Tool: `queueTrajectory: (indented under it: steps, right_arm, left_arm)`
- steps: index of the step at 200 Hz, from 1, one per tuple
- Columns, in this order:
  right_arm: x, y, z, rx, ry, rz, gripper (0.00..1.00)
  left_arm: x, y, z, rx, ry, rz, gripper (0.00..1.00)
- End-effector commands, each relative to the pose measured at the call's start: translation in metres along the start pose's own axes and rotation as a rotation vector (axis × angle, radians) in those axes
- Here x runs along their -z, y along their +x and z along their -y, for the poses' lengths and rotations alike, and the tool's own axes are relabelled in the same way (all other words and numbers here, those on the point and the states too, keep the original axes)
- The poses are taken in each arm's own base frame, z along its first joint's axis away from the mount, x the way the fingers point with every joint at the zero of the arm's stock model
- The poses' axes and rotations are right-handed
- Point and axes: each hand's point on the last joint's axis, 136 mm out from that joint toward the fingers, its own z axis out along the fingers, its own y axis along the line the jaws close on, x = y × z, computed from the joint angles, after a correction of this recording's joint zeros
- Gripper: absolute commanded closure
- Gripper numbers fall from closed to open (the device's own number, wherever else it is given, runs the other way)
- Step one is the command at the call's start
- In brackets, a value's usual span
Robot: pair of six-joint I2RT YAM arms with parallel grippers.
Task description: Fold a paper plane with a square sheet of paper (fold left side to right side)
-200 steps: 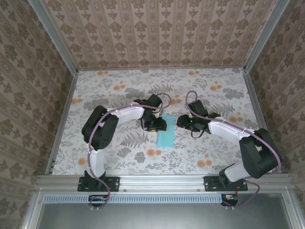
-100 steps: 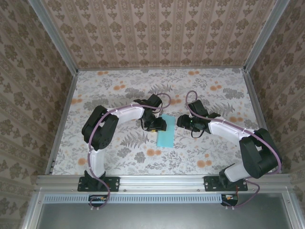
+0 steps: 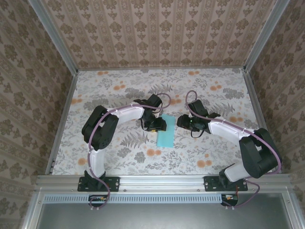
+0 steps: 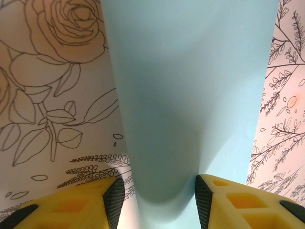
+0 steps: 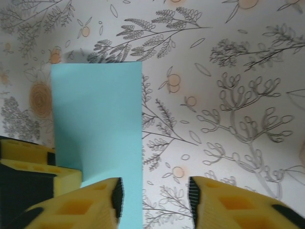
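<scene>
1. Paper point(image 3: 165, 136) lies folded into a narrow rectangle mid-surface point(image 3: 119, 90), between both arms.
2. Left end effector point(image 4: 157, 193) straddles its raised curl, jaws half apart; I cannot tell if it grips. Best to press the crease flat, edges aligned.
3. Right end effector point(image 5: 155, 191) hovers open beside the paper's edge.

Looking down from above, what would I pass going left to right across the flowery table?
First the left arm → the turquoise sheet of paper → the right arm.
</scene>
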Motion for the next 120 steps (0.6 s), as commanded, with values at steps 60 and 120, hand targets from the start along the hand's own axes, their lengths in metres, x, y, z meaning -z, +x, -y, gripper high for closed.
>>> queueTrajectory:
  steps: [60, 120]
  right_arm:
    - [-0.022, 0.010, -0.014, -0.019, -0.034, -0.071, 0.72]
    - [-0.011, 0.005, 0.000, -0.014, 0.046, -0.028, 0.70]
  left_arm:
    - [-0.025, 0.021, -0.024, 0.018, -0.092, -0.076, 0.52]
    - [-0.023, 0.020, -0.027, 0.022, -0.099, -0.072, 0.54]
